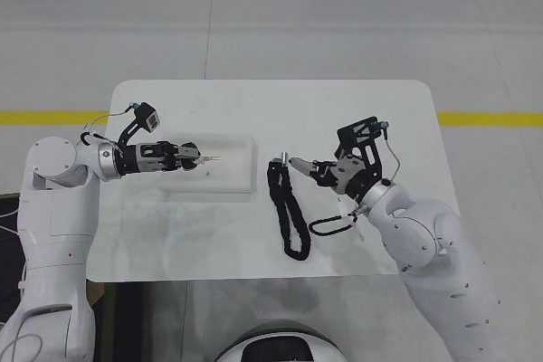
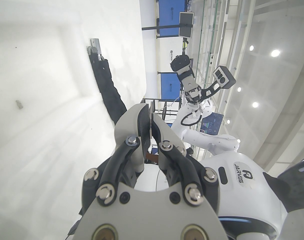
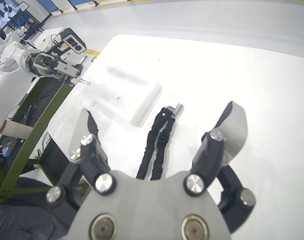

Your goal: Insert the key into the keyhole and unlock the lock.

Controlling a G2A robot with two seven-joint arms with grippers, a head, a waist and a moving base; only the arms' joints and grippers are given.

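Black fabric sleeves the chain of the lock (image 1: 290,215), which lies on the white table (image 1: 362,100) right of centre. The chain runs near to far, and the metal lock head (image 1: 276,166) sits at its far end. The left gripper (image 1: 197,157) is clenched on the key (image 1: 214,159) and holds it above a shallow white tray (image 1: 237,177). The blade sticks out rightwards. The lock head therefore lies to the right of the key tip, just past the tray's right edge, roughly along the key's long axis. Which way the keyhole faces cannot be told. The right gripper (image 1: 294,164) is released and empty, fingers spread, just right of the lock head and by far the nearer to it. The likely next need is for that gripper to steady the head so the keyhole meets the blade squarely.
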